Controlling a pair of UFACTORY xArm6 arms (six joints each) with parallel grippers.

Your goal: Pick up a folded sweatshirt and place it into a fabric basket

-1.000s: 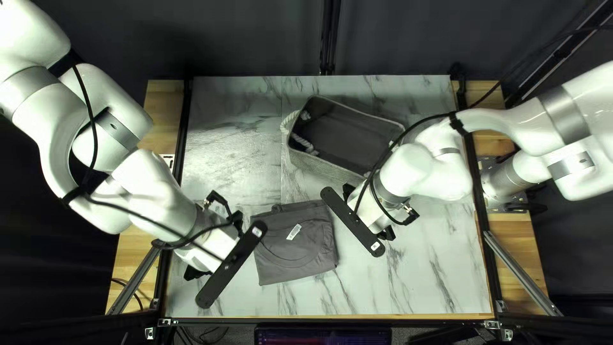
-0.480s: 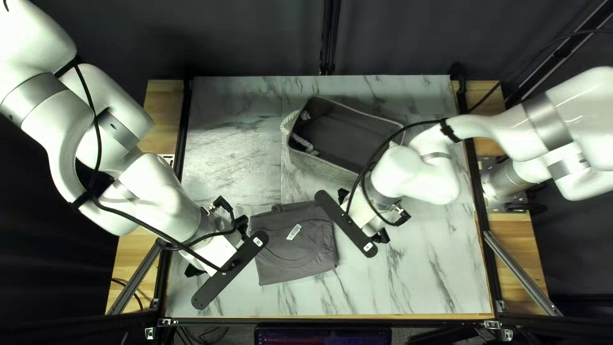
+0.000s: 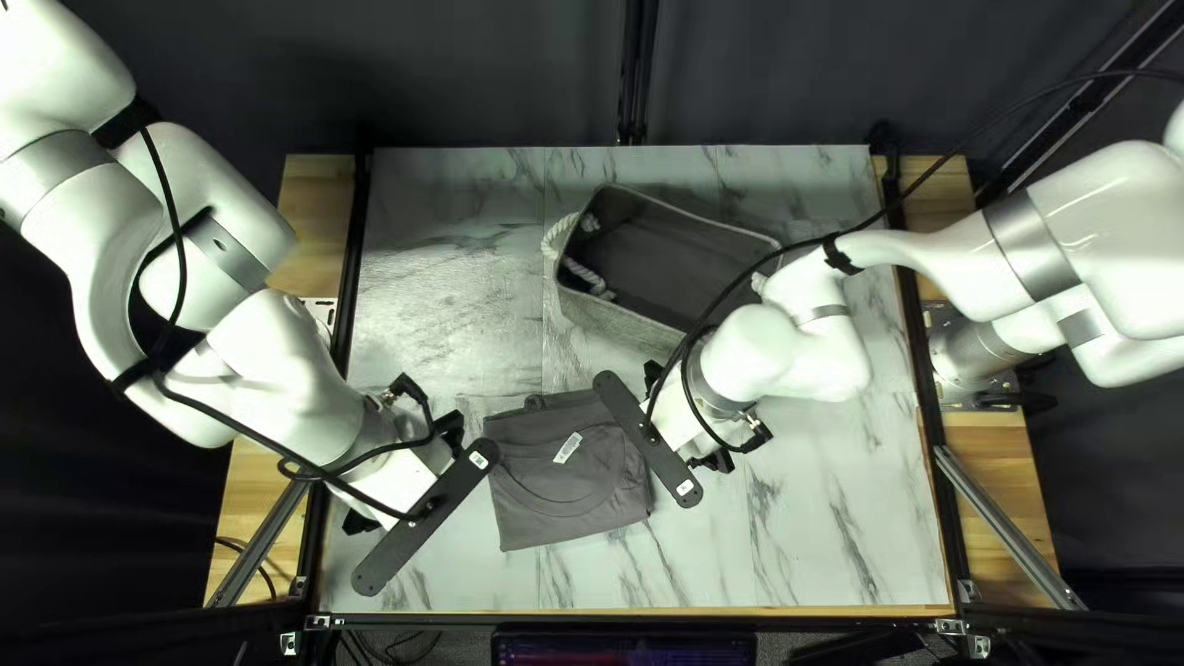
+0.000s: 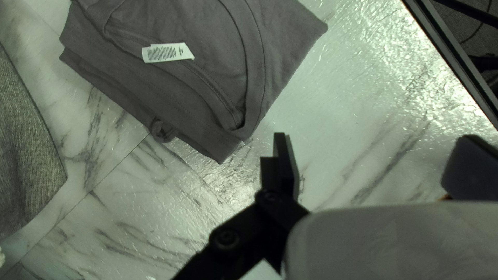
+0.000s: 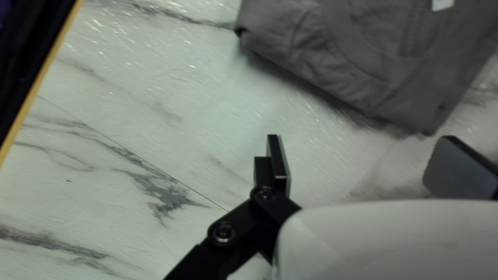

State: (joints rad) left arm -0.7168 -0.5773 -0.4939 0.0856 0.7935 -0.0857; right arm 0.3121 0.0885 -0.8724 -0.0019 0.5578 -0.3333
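grey cotton-like cloth, by the look of it: in the top left view i have the folded sweatshirt [image 3: 561, 487] flat on the marble-patterned table [image 3: 814, 530], just on the near side of the fabric basket [image 3: 617, 323]. i judge it light, soft and floppy, not fragile, with layers likely to slip apart if i pinch only the top one. i would take it at two opposite side edges, low down, through every layer.

in the left wrist view my left gripper [image 4: 374, 137] is spread wide with nothing in its grip. the sweatshirt lies ahead of it, one corner near but not touching, the white tag [image 4: 167, 52] facing up.

in the right wrist view my right gripper [image 5: 361, 137] is also spread and holding nothing. the sweatshirt lies ahead of it, a little apart, its folded edge running across at a slant.
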